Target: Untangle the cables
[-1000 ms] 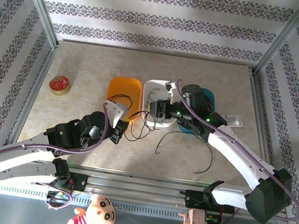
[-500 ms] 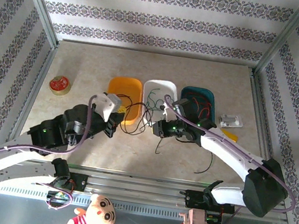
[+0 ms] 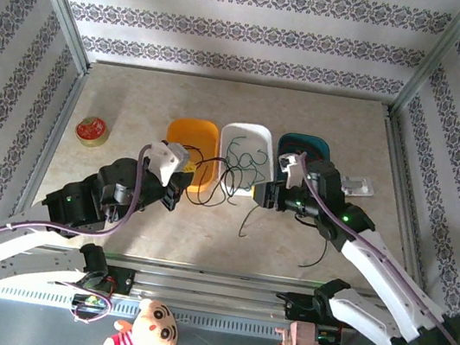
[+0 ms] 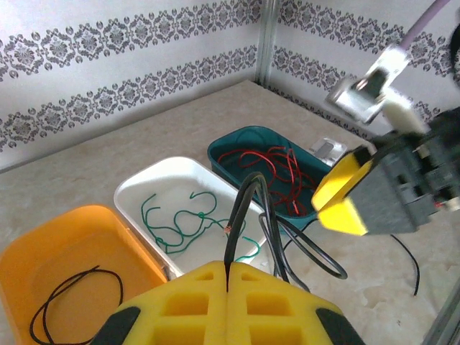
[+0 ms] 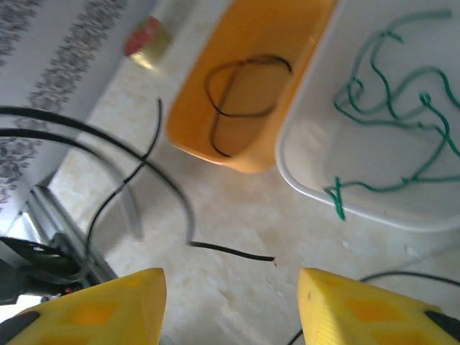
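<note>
My left gripper (image 3: 177, 189) (image 4: 228, 267) is shut on a black cable (image 4: 244, 208) that rises from its fingertips and loops over the table (image 3: 210, 189). My right gripper (image 3: 263, 195) (image 5: 230, 280) hangs open above the table in front of the white tray, with a loose black cable end (image 5: 237, 251) lying below its jaws. A green cable (image 3: 246, 153) (image 5: 388, 108) lies in the white tray (image 3: 245, 129). Red cable (image 4: 277, 162) is in the teal tray (image 3: 305, 139). Another black cable (image 5: 244, 86) is coiled in the orange tray (image 3: 193, 132). A further black strand (image 3: 322, 240) trails on the table to the right.
A red round tin (image 3: 91, 130) sits at the far left of the table. A small clear packet (image 3: 355, 187) lies right of the teal tray. Metal frame posts and patterned walls close in the table. A doll (image 3: 144, 330) lies below the front rail.
The right gripper has left the white tray and moved nearer and to the right, uncovering the green cable. My left gripper rose a little with the black cable.
</note>
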